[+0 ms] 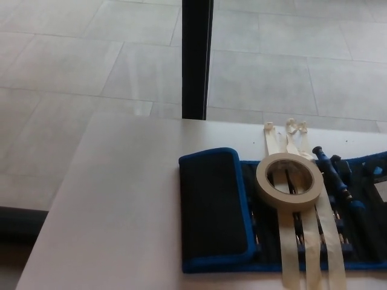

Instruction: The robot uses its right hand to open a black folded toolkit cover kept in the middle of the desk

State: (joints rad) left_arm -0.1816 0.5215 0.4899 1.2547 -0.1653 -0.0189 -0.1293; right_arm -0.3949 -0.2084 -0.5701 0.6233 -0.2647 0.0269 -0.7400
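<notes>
Toolkit (266, 223), black with blue trim, lies on the right half of the pale worktop (121, 199), near its front edge and running out of view at the right. Its right flap looks laid out flat, baring a row of tools (335, 178) with blue and black handles tucked into the inner pockets; what sits further right is cut off. The left flap (211, 208) is folded over the body, so whatever it covers is hidden. A tape roll (289, 180) rests on the open middle section, and 3 pale strips (305, 241) run lengthwise across the kit from the far edge toward the near one, seemingly pinning it to the worktop so it stays put when a flap is pulled. Neither hand shows in the head view, so nothing holds the kit and their state cannot be seen. Judging by the layout, the right-side opening looks done. A dark post (197, 57) stands behind the worktop on the tiled floor (72, 54).
</notes>
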